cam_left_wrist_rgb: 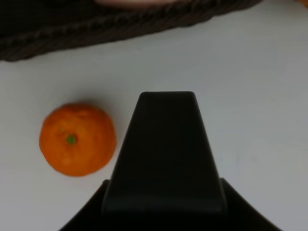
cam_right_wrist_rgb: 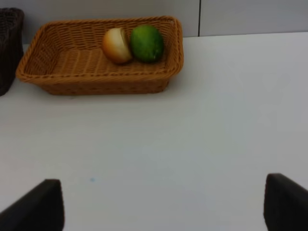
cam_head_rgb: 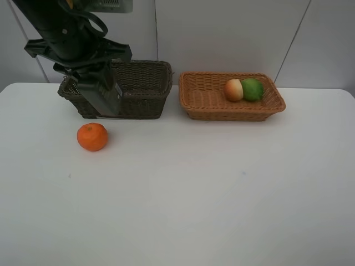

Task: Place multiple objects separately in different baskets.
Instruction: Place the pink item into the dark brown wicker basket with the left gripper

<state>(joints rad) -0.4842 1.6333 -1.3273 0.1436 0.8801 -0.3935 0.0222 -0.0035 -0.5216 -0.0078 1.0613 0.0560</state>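
Observation:
An orange mandarin (cam_head_rgb: 92,137) (cam_left_wrist_rgb: 77,139) lies on the white table in front of the dark brown basket (cam_head_rgb: 141,83) (cam_left_wrist_rgb: 96,29). My left gripper (cam_head_rgb: 102,105) hangs over that basket's front left corner, shut on a black block-like thing, apparently the black pump bottle (cam_left_wrist_rgb: 166,154), which hides the fingers. A pale pink sliver (cam_left_wrist_rgb: 130,1) shows inside the dark basket. The light tan basket (cam_head_rgb: 205,97) (cam_right_wrist_rgb: 62,67) holds the peach (cam_head_rgb: 233,90) (cam_right_wrist_rgb: 116,45) and the green fruit (cam_head_rgb: 253,88) (cam_right_wrist_rgb: 147,43) side by side. My right gripper (cam_right_wrist_rgb: 161,192) is open and holds nothing.
The two baskets stand side by side along the table's far edge, against a grey wall. White tabletop (cam_head_rgb: 194,194) stretches in front of them. The right arm is outside the exterior high view.

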